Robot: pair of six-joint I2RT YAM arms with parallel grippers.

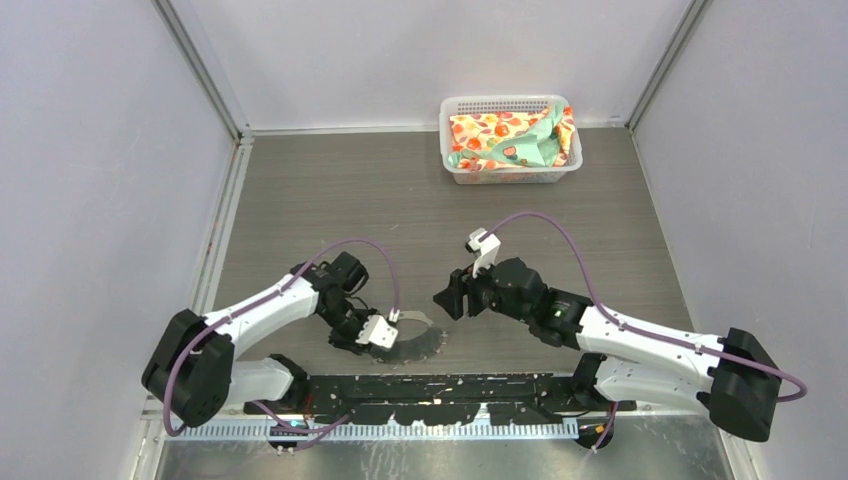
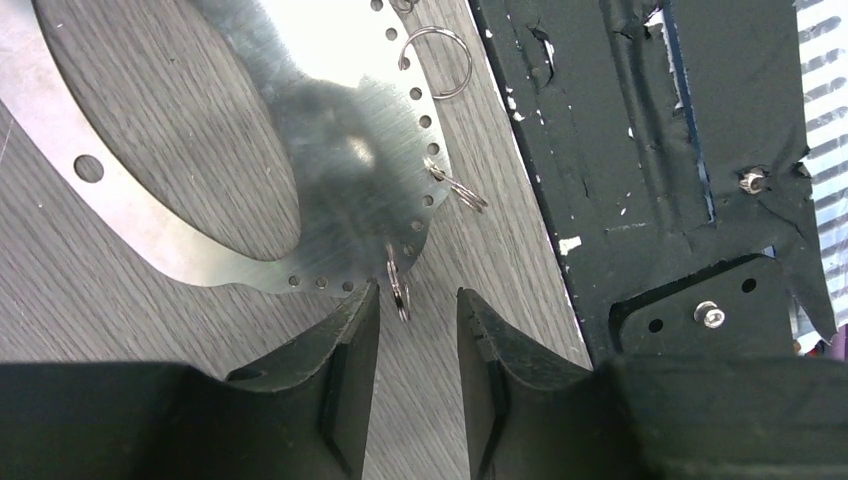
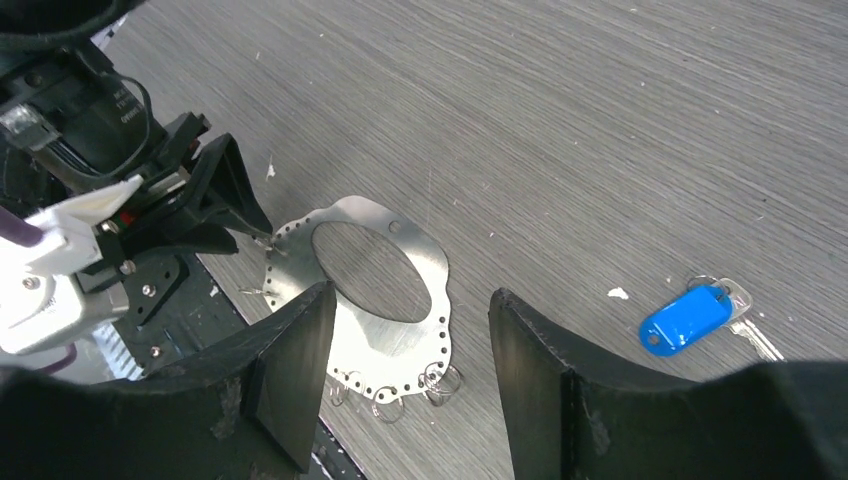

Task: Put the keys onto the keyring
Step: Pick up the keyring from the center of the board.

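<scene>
Now my left hand point(image 2: 418, 295) sits at the keyring point(image 2: 350, 150) rim, jaws slightly apart, empty. My right hand point(image 3: 410, 295) hovers open over the grey surface point(image 3: 600, 120).

No word, brand, number or sign can be read anywhere in these views; the only lettering is a few lines of tiny white print on a black housing point(image 3: 100, 105) on the left arm, too small to make out.
</scene>
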